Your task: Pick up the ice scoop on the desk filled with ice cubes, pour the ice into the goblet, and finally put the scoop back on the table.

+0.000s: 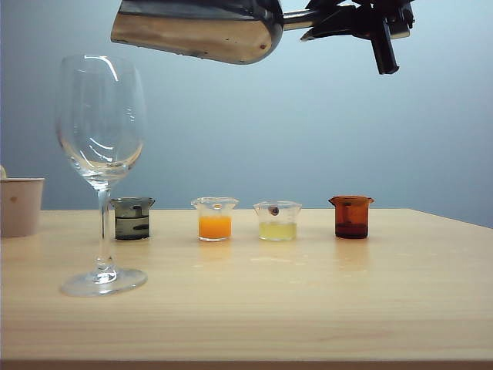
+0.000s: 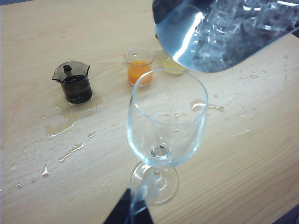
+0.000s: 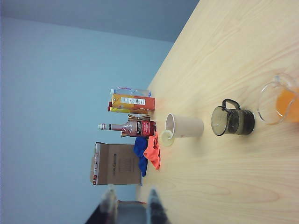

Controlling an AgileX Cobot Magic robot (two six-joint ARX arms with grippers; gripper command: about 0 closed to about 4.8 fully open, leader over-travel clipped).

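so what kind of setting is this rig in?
Looks like a lab or office test bench, not a real bar: a plain wood-grain desk against a bare blue-grey wall, a staged row of small beakers with coloured liquids, and a cardboard box beside bottles at the desk's edge.

Exterior camera low at desk (image 1: 308, 308) edge, facing wall, left wrist looking down close on goblet (image 2: 166, 126), shared by both

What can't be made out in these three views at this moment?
- Left gripper: left wrist view shows only dark fingers cut off by the frame's lower edge, in front of the goblet's foot; open or shut unclear.
- Right gripper: exterior view crops it at the top; its hold on the ice scoop handle is partly hidden.
- Ice cubes: blurred, uncountable.
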